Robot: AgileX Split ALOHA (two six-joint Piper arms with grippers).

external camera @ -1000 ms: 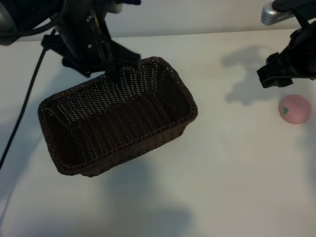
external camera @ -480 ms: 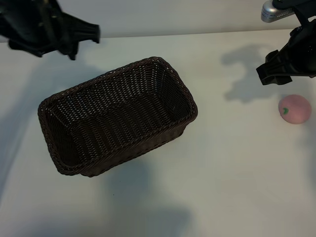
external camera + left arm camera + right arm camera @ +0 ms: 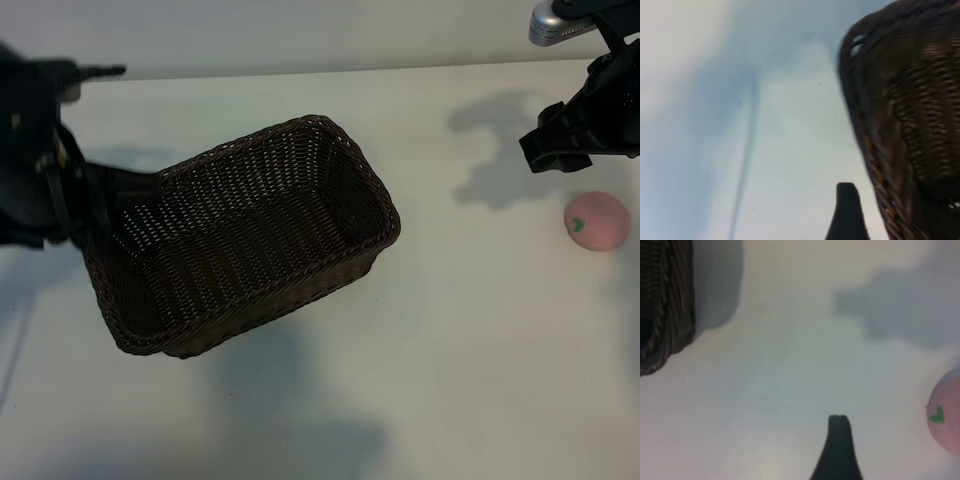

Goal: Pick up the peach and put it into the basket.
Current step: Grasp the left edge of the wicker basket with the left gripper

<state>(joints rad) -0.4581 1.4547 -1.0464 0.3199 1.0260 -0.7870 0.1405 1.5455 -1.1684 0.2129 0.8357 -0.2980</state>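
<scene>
Looking from the exterior view, the basket [image 3: 240,240] sits on the white table [image 3: 450,380] left of centre, set at an angle and holding nothing. The peach [image 3: 597,221] lies on the table far to the right, well apart from the basket, its green mark facing left. The left gripper [image 3: 95,205] hangs at the basket's left end, its fingers closed and gripping nothing. The right gripper [image 3: 560,145] hovers just beyond the peach, apart from it, jaws likewise closed and empty.

From the left wrist view, one dark fingertip [image 3: 846,210] shows just beside the basket's [image 3: 905,115] woven outer wall, over bare table.

From the right wrist view, a single fingertip [image 3: 839,442] hangs above the table, with the peach [image 3: 946,415] off to one side and a basket [image 3: 662,305] corner farther away.
</scene>
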